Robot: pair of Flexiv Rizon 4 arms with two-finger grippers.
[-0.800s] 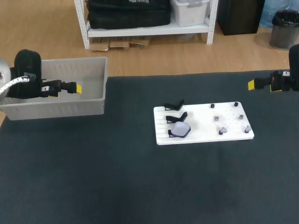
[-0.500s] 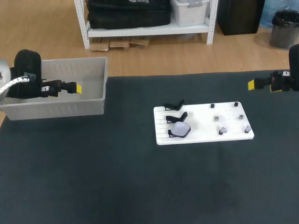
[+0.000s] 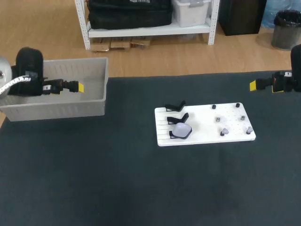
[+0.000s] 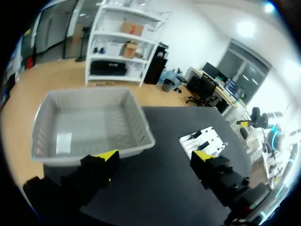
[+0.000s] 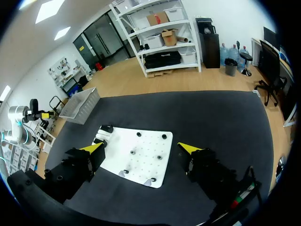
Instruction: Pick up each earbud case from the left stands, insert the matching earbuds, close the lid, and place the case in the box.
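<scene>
A dark, matte, cloth-like mat covers the table point(image 3: 94, 179) from edge to edge.

At the upper left of the head view stands a grey plastic box point(image 3: 56, 110). It is rectangular and open-topped, and the left wrist view shows its walls as ribbed. Right of centre lies a flat white board point(image 3: 202, 134) with rounded corners.

The earbud case point(image 3: 181, 131) is a small rounded shell, pale lilac-white and glossy. It sits in the nearest of three black forked stands point(image 3: 175, 107) on the board's left part. The right part holds small grey and dark knobs point(image 3: 225, 132), too small to tell earbuds from pegs.

The left gripper point(image 4: 155, 157) hangs over the box at the upper left of the head view, well apart from the case. In its own wrist view the two yellow-tipped black fingers stand wide apart with nothing between them. The box lies ahead of them and the white board further off, beyond one finger.

The right gripper point(image 5: 141, 149) hovers at the right edge of the head view, above and to the right of the board, also well apart from the case. Its fingers are spread apart too and grip nothing, and the board lies ahead on the mat, between the two tips.
</scene>
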